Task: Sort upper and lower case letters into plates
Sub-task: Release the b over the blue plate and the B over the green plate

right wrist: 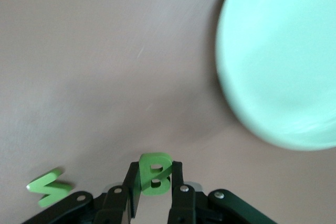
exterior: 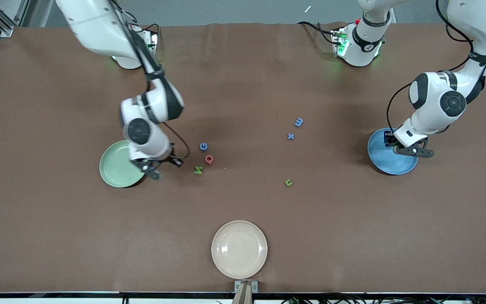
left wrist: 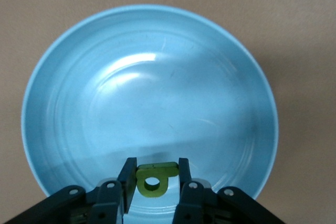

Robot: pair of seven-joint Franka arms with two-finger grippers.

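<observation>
Green B (right wrist: pixel 155 174) pinched in right gripper (right wrist: pixel 154 192), green lowercase letter (left wrist: pixel 154 178) in left gripper (left wrist: pixel 154 187) over blue plate (left wrist: pixel 63 77); both plates empty, six letters remain.

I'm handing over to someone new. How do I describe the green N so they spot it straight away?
Start at the pale green plate toward the right arm's end of the table. Beside it, toward the table's middle, three letters cluster: a blue G, a pink Q and the green N. The N is the only green one and lies nearest the front camera.
</observation>
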